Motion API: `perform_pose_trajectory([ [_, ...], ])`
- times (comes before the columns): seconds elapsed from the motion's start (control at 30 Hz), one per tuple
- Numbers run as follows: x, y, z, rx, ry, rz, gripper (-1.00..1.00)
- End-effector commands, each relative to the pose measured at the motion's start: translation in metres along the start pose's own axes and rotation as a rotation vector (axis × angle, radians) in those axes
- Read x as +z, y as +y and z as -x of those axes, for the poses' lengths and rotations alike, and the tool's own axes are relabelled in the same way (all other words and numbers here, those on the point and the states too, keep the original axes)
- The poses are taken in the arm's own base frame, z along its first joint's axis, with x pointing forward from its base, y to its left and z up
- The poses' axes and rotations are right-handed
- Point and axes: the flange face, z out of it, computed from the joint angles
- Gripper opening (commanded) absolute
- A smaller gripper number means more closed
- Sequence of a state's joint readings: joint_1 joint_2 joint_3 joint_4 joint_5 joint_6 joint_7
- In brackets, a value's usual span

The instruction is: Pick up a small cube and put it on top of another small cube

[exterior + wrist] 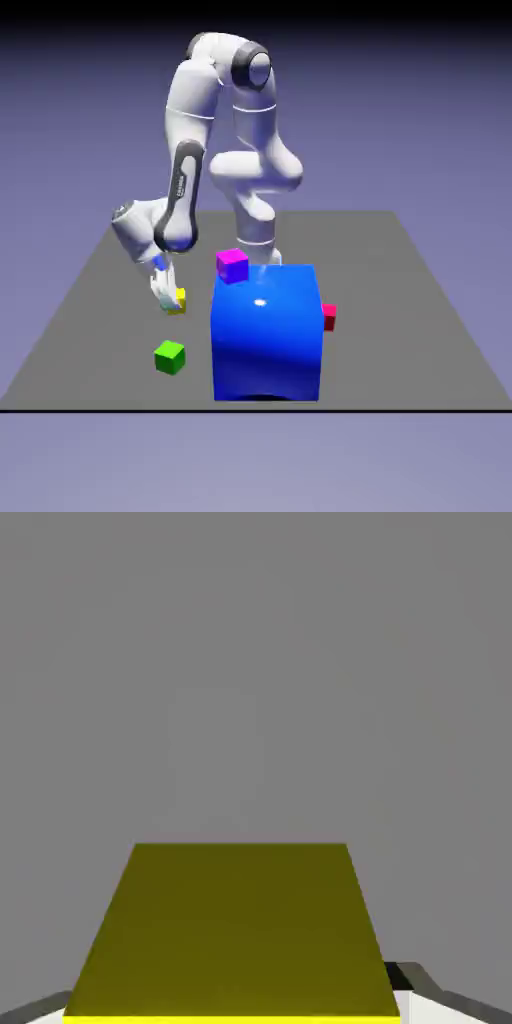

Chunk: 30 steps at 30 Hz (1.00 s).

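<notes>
— Nearest the camera, what stands there?
— One big glossy blue cube (266, 332); a small green cube (170, 357) sits on the grey table (90, 300) at its exterior-view left.
— And your hand?
— My gripper (170, 299) is closed around the small yellow cube (235, 932), filling the space between my fingers (412, 990).

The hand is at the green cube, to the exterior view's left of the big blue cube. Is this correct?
Not quite: the colour is wrong. The hand is at the yellow cube, to the exterior view's left of the big blue cube. The hand view shows that yellow cube large between the fingertips. The green cube lies apart, nearer the table's front edge.
</notes>
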State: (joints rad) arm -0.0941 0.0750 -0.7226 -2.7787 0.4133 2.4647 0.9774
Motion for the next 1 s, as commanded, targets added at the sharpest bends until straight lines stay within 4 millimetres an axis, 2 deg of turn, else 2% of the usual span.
perform_pose_trajectory([
  [0.0,-0.006,0.001,0.000,0.000,0.002,0.002,-1.00],
  [0.07,-0.011,0.003,0.001,0.001,0.003,0.003,-1.00],
  [0.23,-0.035,-0.058,0.043,-0.386,0.119,0.080,-1.00],
  [0.43,-0.053,-0.119,0.118,-0.840,0.248,0.211,-1.00],
  [0.6,-0.056,-0.155,0.191,-1.189,0.339,0.344,-1.00],
  [0.63,-0.056,-0.155,0.191,-1.189,0.339,0.344,-1.00],
  [0.77,0.007,-0.156,0.164,-1.189,0.339,0.344,-1.00],
  [0.8,0.007,-0.156,0.164,-1.189,0.339,0.344,1.00],
  [0.83,0.007,-0.156,0.164,-1.189,0.339,0.344,1.00],
  [0.97,-0.056,-0.155,0.191,-1.189,0.339,0.344,1.00],
])
